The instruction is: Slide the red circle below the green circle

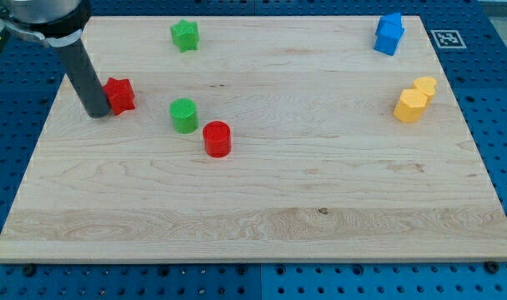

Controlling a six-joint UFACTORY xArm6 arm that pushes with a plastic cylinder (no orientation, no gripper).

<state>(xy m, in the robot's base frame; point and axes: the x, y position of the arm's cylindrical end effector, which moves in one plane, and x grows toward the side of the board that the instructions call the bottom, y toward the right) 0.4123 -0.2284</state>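
The red circle stands on the wooden board, just to the lower right of the green circle, nearly touching it. My tip is at the view's left, touching the left side of a red star-shaped block. The tip is well to the left of both circles.
A green star-shaped block sits near the view's top. A blue block is at the top right. Two yellow blocks sit together at the right. Blue pegboard surrounds the board.
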